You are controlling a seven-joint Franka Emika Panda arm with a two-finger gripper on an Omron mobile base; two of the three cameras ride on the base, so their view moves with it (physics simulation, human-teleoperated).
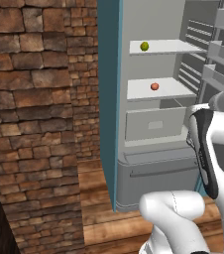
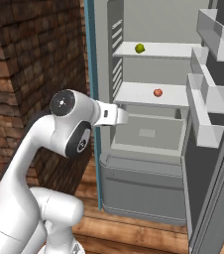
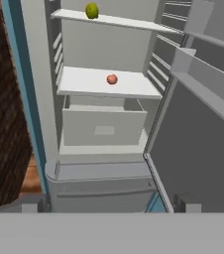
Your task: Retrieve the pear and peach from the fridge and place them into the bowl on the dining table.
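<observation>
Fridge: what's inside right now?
The fridge stands open. The pear sits on its upper shelf, the peach on the shelf below. Under that is a closed drawer; its contents are hidden.

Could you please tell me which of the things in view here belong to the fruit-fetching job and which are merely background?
Part of the job:
- pear, upper shelf
- peach, shelf below
- fridge, door open
- claw, open, empty

Just there:
- brick wall
- wooden floor
- fridge drawer
</observation>
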